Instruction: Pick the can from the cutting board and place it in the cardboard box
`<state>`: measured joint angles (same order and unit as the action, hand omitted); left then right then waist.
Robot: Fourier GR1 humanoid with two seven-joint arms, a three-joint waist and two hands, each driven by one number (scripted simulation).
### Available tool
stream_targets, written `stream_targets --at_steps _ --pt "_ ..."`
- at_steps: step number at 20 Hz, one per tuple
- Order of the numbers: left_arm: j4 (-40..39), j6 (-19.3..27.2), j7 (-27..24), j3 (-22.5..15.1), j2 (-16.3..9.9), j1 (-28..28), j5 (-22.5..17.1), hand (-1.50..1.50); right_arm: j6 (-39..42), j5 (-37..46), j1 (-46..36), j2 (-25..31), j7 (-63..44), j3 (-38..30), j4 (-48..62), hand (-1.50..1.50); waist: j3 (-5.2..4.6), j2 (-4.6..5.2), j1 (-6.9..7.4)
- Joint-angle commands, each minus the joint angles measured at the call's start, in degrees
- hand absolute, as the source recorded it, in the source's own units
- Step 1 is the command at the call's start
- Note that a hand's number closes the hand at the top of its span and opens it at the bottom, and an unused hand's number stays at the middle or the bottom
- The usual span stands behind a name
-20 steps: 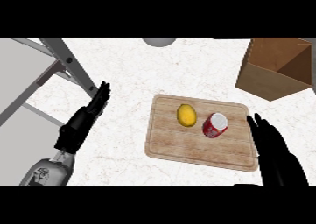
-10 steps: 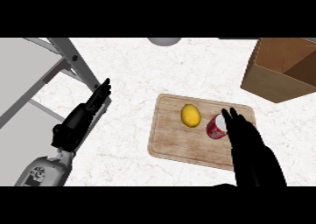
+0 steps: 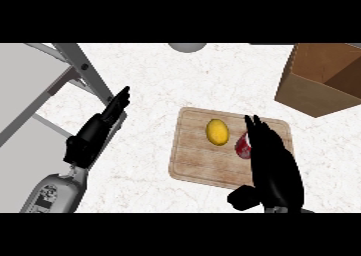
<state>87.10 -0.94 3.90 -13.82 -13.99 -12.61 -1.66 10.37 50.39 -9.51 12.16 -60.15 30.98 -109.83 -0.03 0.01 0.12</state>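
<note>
**Right hand over the can on the cutting board**

The cutting board [image 3: 205,160] lies a little right of the frame's centre on the speckled counter [image 3: 183,80]. On it sit a yellow lemon [image 3: 217,131] and, just to its right, the red can [image 3: 243,146], which is partly hidden. The right hand [image 3: 270,160] comes up from the lower edge and lies over the can's right side, its fingers [image 3: 254,126] straight and pointing toward the top of the frame; whether any of them touches the can cannot be told. The cardboard box [image 3: 316,95] stands open in the upper right corner, well apart from the board. The left hand [image 3: 102,127] rests at the left of the frame, fingers straight and holding nothing.
</note>
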Motion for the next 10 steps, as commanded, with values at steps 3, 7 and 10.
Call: stream_targets --at_steps 3,7,10 --pt "3.36 0.41 3.42 -1.07 1.99 0.51 2.43 0.00 0.32 0.73 -1.38 -3.50 0.12 -3.65 9.42 -1.50 0.04 -0.03 0.09" --pt "1.89 -3.96 3.20 4.56 -0.12 -0.50 0.43 0.00 -1.86 2.81 1.13 -2.61 5.76 -6.19 8.84 -1.50 0.03 -0.02 -0.13" --pt "5.26 -2.63 2.58 1.70 3.06 3.48 3.68 0.00 -1.93 6.38 -1.38 -6.25 5.77 -5.09 11.97 -1.50 0.03 -0.03 0.02"
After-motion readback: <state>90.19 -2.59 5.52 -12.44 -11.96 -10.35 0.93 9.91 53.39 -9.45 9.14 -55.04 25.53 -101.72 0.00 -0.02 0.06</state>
